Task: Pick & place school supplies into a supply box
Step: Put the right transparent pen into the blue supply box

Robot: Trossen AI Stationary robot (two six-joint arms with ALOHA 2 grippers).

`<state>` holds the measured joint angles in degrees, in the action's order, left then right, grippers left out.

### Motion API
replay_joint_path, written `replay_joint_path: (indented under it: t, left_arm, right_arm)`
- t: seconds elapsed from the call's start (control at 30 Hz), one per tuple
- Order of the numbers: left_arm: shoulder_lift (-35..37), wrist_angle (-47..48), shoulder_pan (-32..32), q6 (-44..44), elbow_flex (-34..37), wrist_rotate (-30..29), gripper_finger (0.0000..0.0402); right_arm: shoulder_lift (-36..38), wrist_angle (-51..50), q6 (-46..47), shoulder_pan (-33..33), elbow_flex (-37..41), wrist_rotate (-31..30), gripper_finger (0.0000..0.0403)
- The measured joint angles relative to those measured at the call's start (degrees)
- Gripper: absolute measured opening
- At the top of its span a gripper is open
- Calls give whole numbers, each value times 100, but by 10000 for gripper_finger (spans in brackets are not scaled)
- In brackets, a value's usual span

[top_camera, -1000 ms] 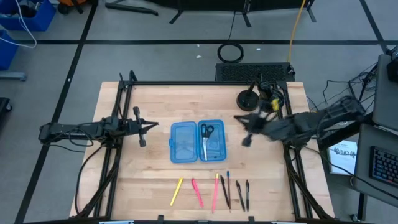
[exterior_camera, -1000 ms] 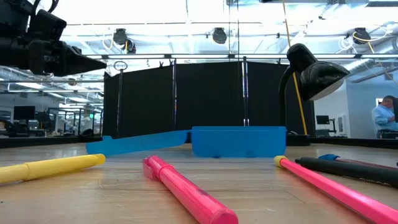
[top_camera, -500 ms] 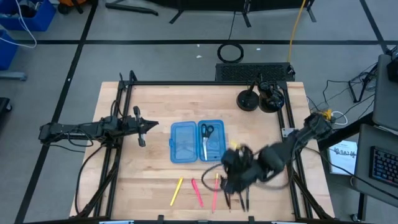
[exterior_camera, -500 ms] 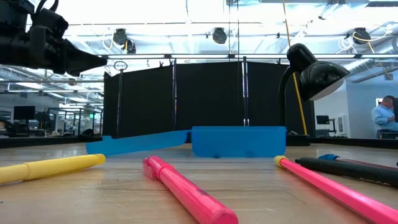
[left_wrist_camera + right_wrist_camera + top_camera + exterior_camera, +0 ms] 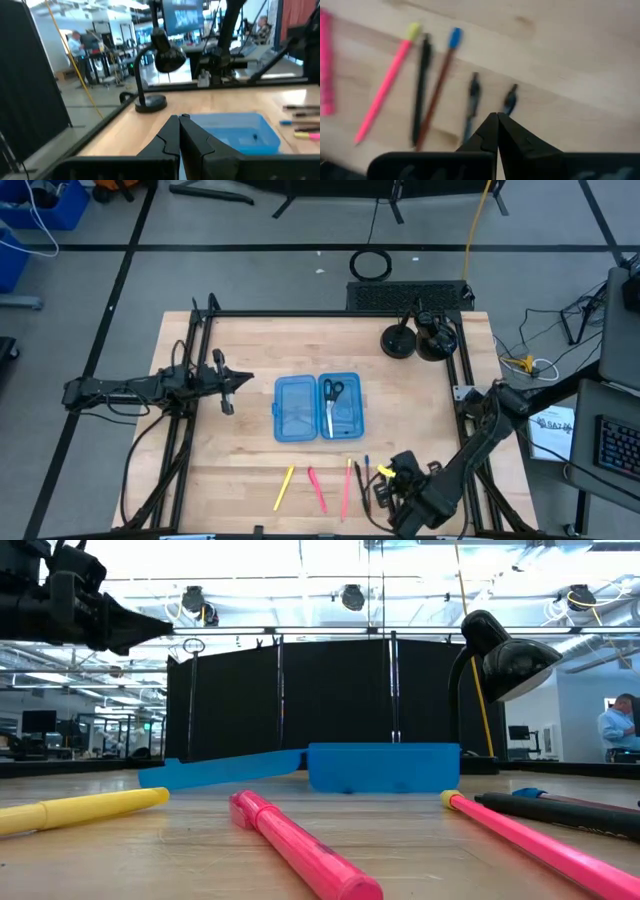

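Observation:
The supply box lies open at mid-table, both light-blue halves flat on the wood. The black-handled scissors lie in its right half. The pens lie in a row on the table by the near edge: yellow, pink, pink with a yellow tip, black, blue-tipped and two dark ones. My right gripper is shut and hovers over the two dark pens, its arm covering them in the high view. My left gripper is shut and waits left of the box.
A black desk lamp stands at the far right corner. Bare wood lies between the box and the pen row. A person sits in the room behind the table.
My right arm has swung fast from the table's far right, beside the lamp, across to the near edge, and its gripper now stands over the right end of the pen row. My left gripper has risen slightly. Box, scissors and pens have stayed where they were.

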<state>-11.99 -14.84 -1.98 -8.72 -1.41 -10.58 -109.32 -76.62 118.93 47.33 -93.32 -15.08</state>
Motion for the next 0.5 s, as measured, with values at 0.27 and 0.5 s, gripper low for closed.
replay_joint_path:
  t: [0.27, 0.5]
  left_arm:
    - [2, -394, 0, -56, -7, -1, 6]
    - [2, -383, 0, -128, -7, -1, 6]
  right_arm:
    - [-2, 1070, -243, -78, 846, 1054, 12]
    - [0, 1351, -85, -172, 883, 1067, 105]
